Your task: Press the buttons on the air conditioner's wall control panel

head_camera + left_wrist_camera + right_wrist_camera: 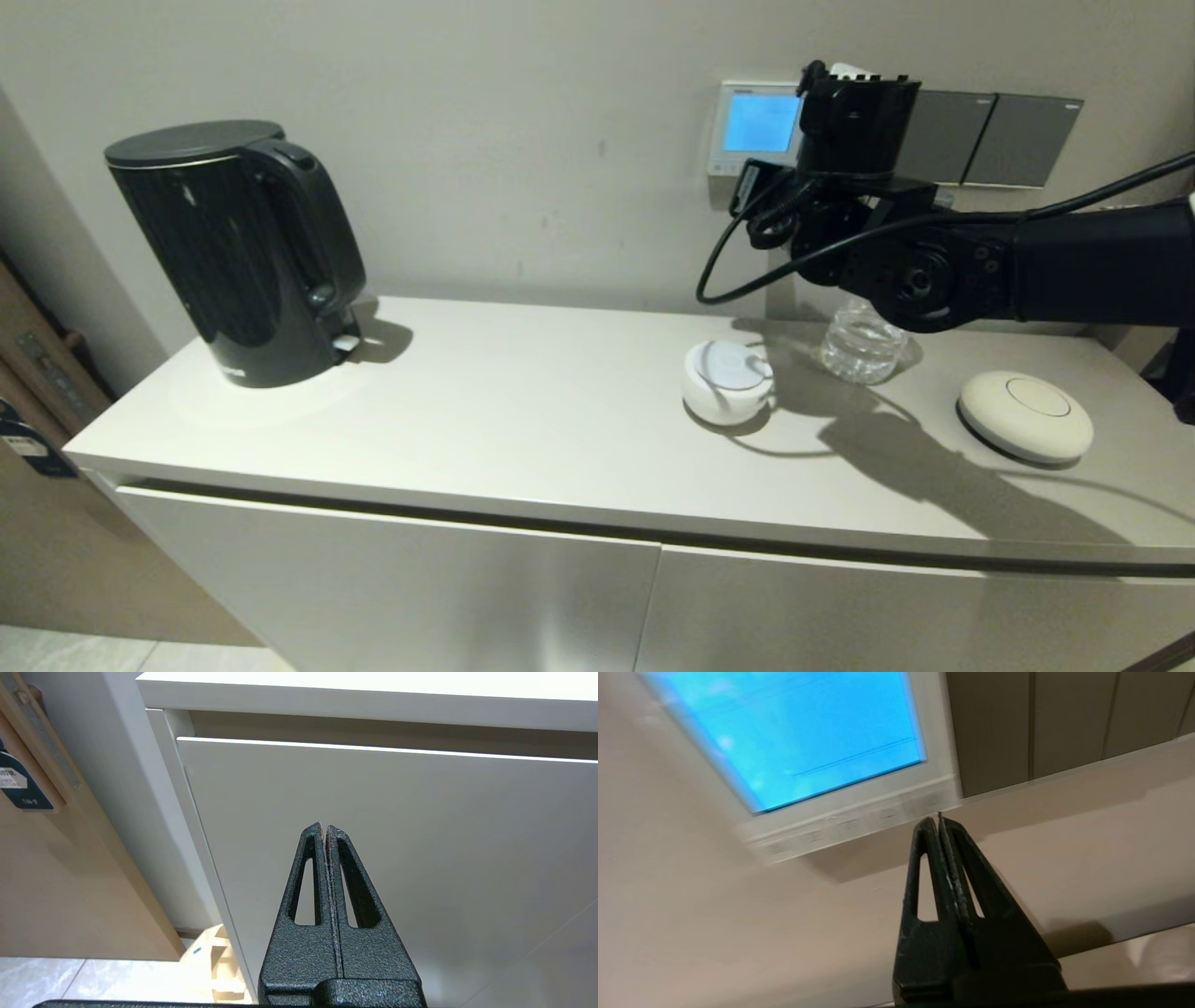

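1. Left to right on your cabinet top (523,401): one black kettle (238,252), one white cup (728,381), one clear bottle (861,343), one pale disc (1025,415).
2. On the wall, one air conditioner panel (758,126) glows blue; beside it, two grey switch plates (990,140).
3. Your right gripper (940,817), pinched closed, sits just under the end of the buttons (859,822); I count about five. Drift sideways and you'd likely miss, or clip the plates.
4. Your left gripper (325,826), also closed, is parked low by the cabinet door (420,858).
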Motion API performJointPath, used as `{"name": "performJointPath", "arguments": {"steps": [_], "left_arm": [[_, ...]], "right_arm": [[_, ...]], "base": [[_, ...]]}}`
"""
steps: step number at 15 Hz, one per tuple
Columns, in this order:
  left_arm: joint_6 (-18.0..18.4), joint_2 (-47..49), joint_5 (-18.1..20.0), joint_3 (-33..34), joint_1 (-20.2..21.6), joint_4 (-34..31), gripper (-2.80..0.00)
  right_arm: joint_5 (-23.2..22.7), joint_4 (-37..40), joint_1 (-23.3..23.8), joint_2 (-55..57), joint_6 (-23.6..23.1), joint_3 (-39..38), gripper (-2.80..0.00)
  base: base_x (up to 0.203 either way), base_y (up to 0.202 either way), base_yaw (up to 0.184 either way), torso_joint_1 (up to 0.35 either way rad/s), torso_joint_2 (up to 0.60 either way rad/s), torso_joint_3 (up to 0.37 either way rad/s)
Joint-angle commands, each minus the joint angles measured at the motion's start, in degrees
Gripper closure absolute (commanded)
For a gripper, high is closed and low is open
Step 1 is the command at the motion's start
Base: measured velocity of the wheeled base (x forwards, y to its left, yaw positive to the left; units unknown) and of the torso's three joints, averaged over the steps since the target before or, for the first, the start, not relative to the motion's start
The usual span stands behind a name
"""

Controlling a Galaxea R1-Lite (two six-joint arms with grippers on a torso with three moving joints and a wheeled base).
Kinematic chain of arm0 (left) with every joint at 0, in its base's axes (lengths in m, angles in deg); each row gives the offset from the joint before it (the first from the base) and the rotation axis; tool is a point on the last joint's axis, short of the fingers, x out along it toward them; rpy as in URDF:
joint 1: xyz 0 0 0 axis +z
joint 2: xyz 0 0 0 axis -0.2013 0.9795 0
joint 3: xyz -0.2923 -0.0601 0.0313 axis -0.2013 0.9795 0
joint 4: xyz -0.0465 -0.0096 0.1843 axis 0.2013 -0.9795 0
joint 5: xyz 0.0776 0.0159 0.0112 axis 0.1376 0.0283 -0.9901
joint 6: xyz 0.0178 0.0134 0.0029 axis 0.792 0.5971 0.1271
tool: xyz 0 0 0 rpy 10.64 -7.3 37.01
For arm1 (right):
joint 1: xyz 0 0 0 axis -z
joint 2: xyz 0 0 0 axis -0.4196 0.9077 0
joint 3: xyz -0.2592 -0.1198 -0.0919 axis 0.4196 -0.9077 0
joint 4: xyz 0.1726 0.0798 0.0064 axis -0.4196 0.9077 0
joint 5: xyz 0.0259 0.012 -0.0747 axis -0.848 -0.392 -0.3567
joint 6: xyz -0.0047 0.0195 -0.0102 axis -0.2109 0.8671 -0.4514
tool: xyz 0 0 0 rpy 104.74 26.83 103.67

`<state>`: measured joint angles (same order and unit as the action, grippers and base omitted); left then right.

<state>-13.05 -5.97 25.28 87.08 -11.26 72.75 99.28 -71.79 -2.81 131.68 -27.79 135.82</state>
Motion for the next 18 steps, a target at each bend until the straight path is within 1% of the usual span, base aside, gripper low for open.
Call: {"name": "performJointPath", "arguments": {"steps": [1,5,8,10,15,17,18], "left_arm": [[-0.06,-0.02,-0.01,0.00,0.01,0.00,0.00],[-0.08,-0.02,-0.01,0.00,0.08,0.00,0.00],[-0.04,-0.02,-0.01,0.00,0.00,0.00,0.00],[0.01,-0.02,-0.01,0.00,0.00,0.00,0.00],[-0.08,-0.02,-0.01,0.00,0.06,0.00,0.00],[-0.08,-0.02,-0.01,0.00,0.09,0.00,0.00],[-0.05,-0.02,-0.01,0.00,0.06,0.00,0.00]], "right_arm": [[0.33,-0.44,-2.46,-2.91,0.29,-3.70,0.00],[1.86,-1.11,-7.23,-7.68,0.92,-14.74,0.00],[2.52,-0.72,-10.17,-16.21,0.04,-19.04,0.00],[2.71,-0.37,-10.27,-21.57,-1.99,-20.45,0.00],[2.77,0.91,-9.77,-34.05,-9.57,-26.08,0.00],[2.22,4.55,-7.23,-40.09,-11.80,-26.88,0.00],[1.36,6.90,-5.40,-43.51,-13.94,-26.61,0.00]], "base": [[0.000,0.000,0.000,0.000,0.00,0.000],[0.000,0.000,0.000,0.000,0.00,0.000],[0.000,0.000,0.000,0.000,0.00,0.000],[0.000,0.000,0.000,0.000,0.00,0.000],[0.000,0.000,0.000,0.000,0.00,0.000],[0.000,0.000,0.000,0.000,0.00,0.000],[0.000,0.000,0.000,0.000,0.00,0.000]]}}
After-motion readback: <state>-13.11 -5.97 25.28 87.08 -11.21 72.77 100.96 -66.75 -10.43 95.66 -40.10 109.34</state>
